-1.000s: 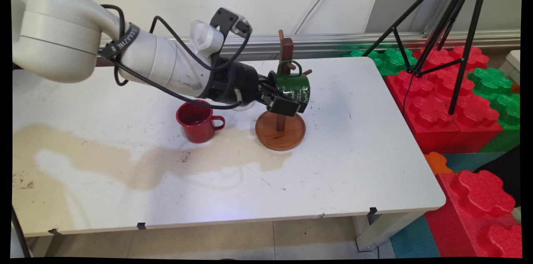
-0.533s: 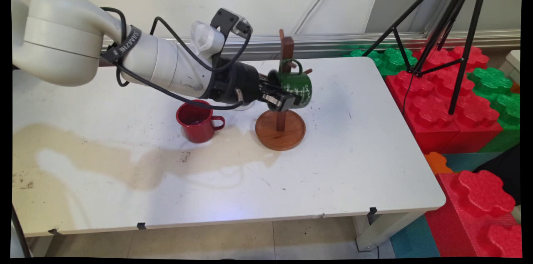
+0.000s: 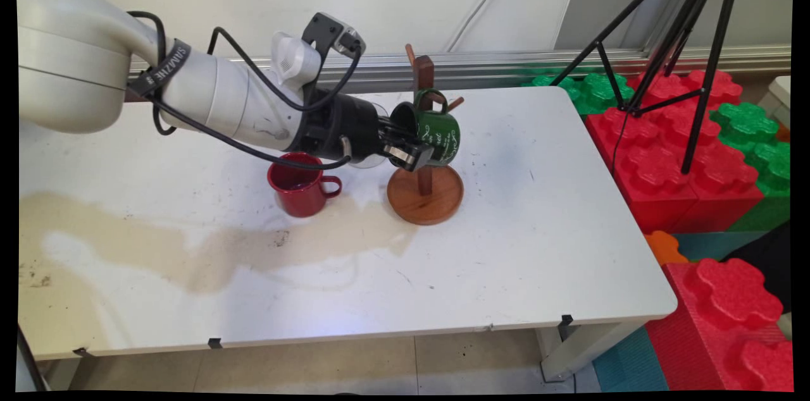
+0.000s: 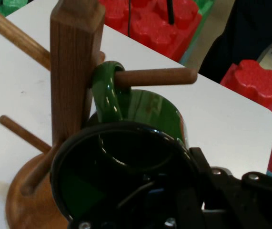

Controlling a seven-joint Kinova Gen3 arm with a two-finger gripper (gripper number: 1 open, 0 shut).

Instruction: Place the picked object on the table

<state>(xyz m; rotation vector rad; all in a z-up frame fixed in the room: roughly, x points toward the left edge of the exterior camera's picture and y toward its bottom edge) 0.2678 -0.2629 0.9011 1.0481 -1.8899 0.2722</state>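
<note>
Since a second ago the whole arm had slid slightly left, pulling the top of the wooden mug tree (image 3: 424, 189) with it. Tool (image 3: 412, 149) was pinching the green mug's (image 3: 438, 135) rim, and the mug's handle (image 4: 108, 90) was hooked over a peg (image 4: 155, 76) of the tree. Red mug (image 3: 299, 185) sat just left of the tree's base. My worry: with the handle still hooked, more pulling could tip the tree.

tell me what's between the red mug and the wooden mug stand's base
In the main view, only bare, stained table lies between the red mug and the stand's base; the gripper hangs above that gap.
</note>
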